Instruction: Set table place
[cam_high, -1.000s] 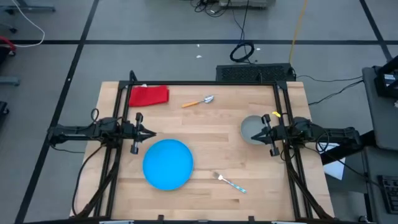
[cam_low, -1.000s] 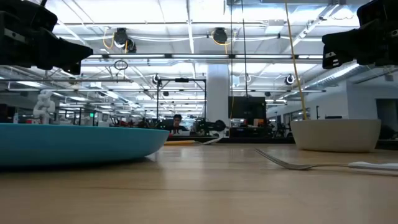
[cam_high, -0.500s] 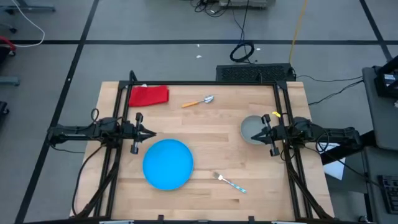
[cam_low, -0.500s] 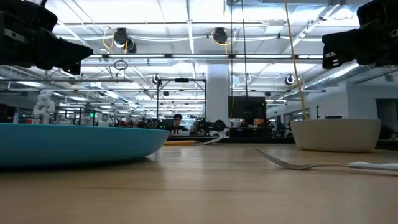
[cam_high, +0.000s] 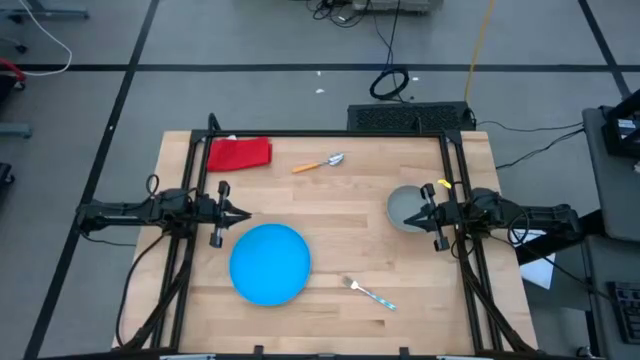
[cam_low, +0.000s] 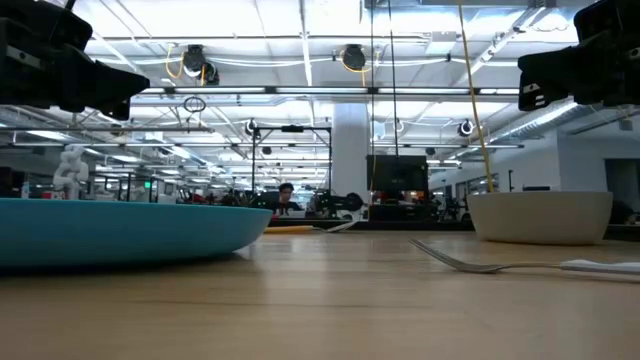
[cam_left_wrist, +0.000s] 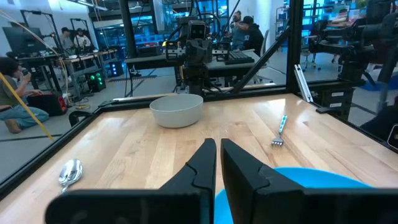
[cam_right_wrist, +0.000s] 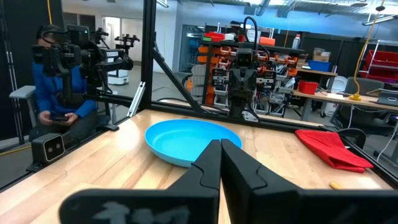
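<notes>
Across the table (cam_high: 340, 215), light wood in a thin black frame, the items lie well apart. Item one, blue plate (cam_high: 270, 263): flat near the front edge, toward my left side, nothing on it. Item two, grey bowl (cam_high: 403, 208): upright at my right side, empty as far as the left wrist view shows. Item three, red cloth (cam_high: 239, 153): folded flat at the far left corner. Item four, fork (cam_high: 368, 292), pale handle: flat near the front edge, just to the right of the plate. Item five, spoon (cam_high: 319, 163), orange handle: flat near the far edge, to the right of the cloth. My left gripper (cam_high: 241, 214) hangs above the left edge, fingers pressed together, carrying nothing. My right gripper (cam_high: 415, 215) hangs over the bowl, fingers likewise together and empty.
</notes>
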